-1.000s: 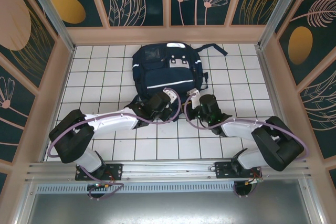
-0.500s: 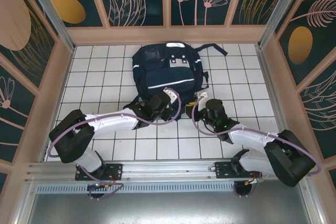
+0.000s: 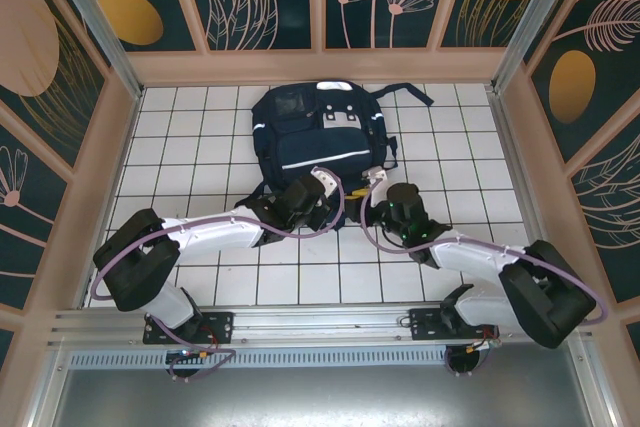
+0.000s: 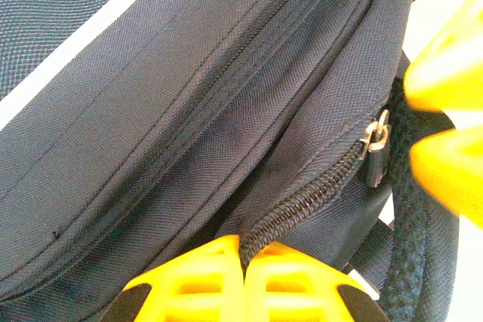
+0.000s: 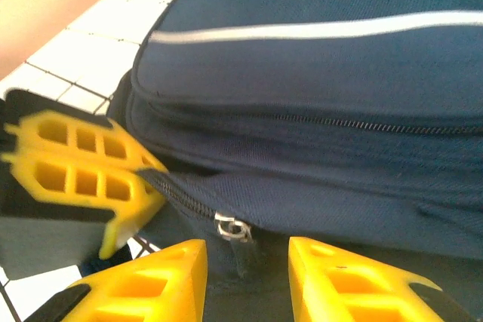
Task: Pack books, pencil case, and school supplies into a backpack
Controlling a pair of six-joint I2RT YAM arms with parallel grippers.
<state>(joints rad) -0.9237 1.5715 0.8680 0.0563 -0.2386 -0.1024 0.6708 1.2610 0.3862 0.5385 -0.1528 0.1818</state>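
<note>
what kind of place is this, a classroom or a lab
Most likely a robot test cell, not a real room: a white tiled tabletop holding a backpack, boxed in by leaf-patterned wall panels, with the left arm and right arm bolted to a rail at its near edge.

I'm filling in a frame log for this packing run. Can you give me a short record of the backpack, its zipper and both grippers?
backpack: navy, flat on tiled table
left gripper: fingers shut on backpack fabric beside zipper
right gripper: fingers apart, straddling zipper pull
zipper: closed where visible
</note>
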